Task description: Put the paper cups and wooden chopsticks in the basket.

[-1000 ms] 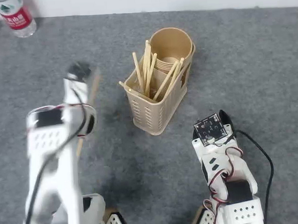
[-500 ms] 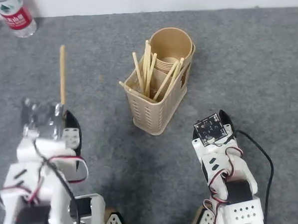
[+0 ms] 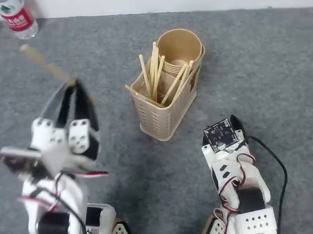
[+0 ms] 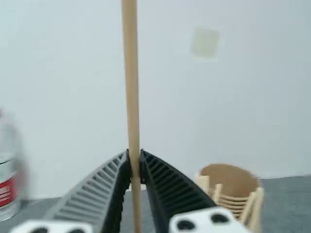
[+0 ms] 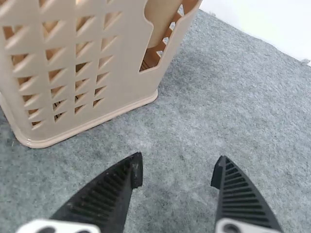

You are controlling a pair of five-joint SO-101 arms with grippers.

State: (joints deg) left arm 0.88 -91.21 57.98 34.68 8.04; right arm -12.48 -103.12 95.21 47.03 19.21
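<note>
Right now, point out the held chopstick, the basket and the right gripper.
chopstick (image 4: 129, 97), left wrist view, mid-shaft.
basket (image 3: 157, 119), high view, slotted front wall.
right gripper (image 5: 178, 169), right wrist view, midway between fingertips.

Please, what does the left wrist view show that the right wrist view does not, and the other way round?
Left wrist view, not the right one: the left gripper shut on a wooden chopstick, and a bottle. Right wrist view, not the left one: the right gripper, open, above the carpet, and the slotted side wall of the basket. Both: part of the basket, the paper cup and the grey carpet.
</note>
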